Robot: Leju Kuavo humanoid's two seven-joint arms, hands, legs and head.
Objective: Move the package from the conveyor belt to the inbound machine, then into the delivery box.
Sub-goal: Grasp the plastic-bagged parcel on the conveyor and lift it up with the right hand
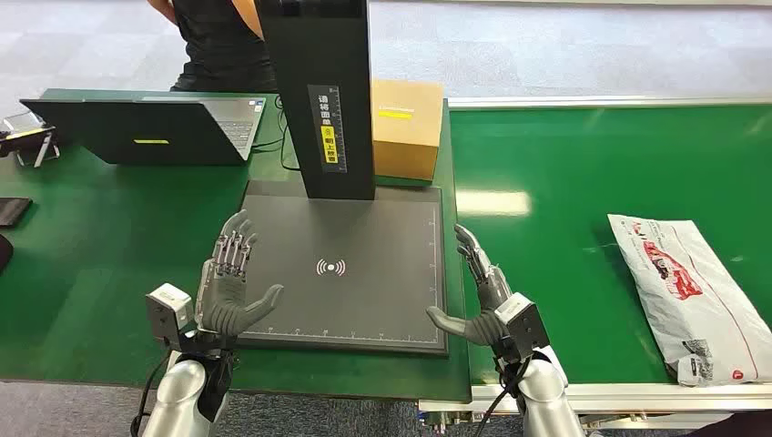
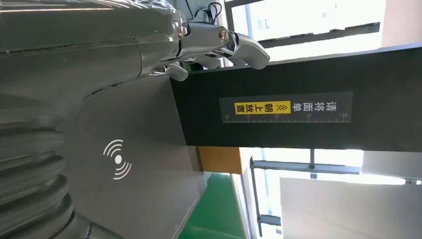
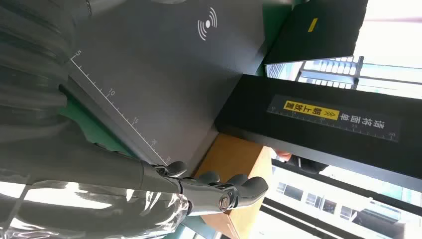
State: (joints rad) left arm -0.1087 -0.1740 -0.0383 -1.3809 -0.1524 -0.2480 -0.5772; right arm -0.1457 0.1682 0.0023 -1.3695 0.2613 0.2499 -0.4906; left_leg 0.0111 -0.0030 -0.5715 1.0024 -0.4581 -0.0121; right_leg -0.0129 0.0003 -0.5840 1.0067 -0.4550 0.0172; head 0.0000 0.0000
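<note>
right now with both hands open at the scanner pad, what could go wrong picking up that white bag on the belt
The white plastic mailer bag lies flat at the near edge of the green conveyor belt, well to the right of the open right hand: a long sideways reach, and thin film may slip from the fingers. The black upright post of the dark grey scanner pad could be struck while carrying the bag in. The open left hand hovers by the pad's edge, in the drop zone.

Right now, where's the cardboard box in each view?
Head view: cardboard box stands behind the scanner pad, right of the black column.
Left wrist view: an orange sliver shows under the column's edge.
Right wrist view: box sits beyond the pad's far corner, behind the right robot hand.
Shared landmark: the column's yellow label.
</note>
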